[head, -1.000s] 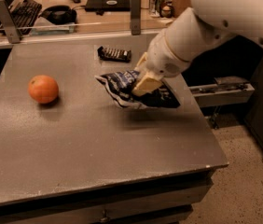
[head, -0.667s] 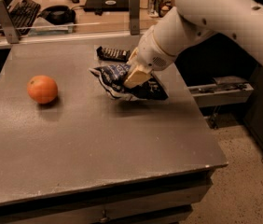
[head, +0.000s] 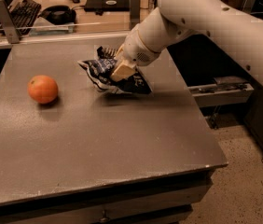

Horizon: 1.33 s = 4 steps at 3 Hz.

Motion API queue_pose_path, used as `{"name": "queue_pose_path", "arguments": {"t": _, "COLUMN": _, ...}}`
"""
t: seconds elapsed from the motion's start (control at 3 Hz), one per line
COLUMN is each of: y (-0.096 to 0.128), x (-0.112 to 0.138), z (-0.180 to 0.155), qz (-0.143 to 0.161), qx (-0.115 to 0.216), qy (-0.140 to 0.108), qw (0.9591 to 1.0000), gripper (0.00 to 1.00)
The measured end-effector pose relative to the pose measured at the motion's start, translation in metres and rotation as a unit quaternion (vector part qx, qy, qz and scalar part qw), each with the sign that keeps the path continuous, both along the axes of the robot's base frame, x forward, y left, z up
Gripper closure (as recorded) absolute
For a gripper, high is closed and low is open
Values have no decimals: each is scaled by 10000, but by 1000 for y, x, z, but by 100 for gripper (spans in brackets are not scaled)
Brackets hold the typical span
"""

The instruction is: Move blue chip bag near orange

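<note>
The blue chip bag (head: 104, 74), crumpled navy with white lettering, hangs just above the grey table (head: 99, 139), right of centre. My gripper (head: 121, 71) is shut on the bag's top, its tan fingers (head: 122, 69) pinching the foil. The orange (head: 43, 89) sits on the table at the left, well under a bag's width away from the bag. The white arm (head: 206, 17) reaches in from the upper right.
The small dark snack bar (head: 107, 52) lies just behind the bag, mostly hidden by it. A glass rail and a desk with a keyboard (head: 22, 10) and headphones (head: 59, 14) stand beyond the table's far edge. The floor drops off at the right.
My gripper has carried the chip bag leftward and a little farther back, closing the gap to the orange. The orange has not moved.
</note>
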<state>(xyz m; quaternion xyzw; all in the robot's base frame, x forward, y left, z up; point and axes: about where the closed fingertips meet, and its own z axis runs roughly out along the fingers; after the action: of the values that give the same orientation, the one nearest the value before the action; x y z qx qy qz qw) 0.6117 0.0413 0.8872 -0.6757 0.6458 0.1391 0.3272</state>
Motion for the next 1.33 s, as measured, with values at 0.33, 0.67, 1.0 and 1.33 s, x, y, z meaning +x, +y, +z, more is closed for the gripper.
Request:
{"name": "queue_pose_path", "arguments": {"t": 0.33, "y": 19, "x": 4, "z": -6, "qz": 86, "qx": 111, "qy": 152, "qw": 9998, "gripper": 82}}
{"name": "queue_pose_path", "arguments": {"t": 0.67, "y": 33, "x": 6, "z": -9, "qz": 179, "qx": 218, "qy": 258, "qw": 9993, "gripper": 58}}
{"name": "queue_pose_path", "arguments": {"t": 1.0, "y": 41, "x": 5, "z": -12, "qz": 235, "qx": 251, "qy": 331, "qw": 9989, "gripper": 36}}
{"name": "queue_pose_path", "arguments": {"t": 1.33, "y": 45, "x": 5, "z": -15, "qz": 268, "qx": 266, "qy": 376, "qw": 9986, "gripper": 12}}
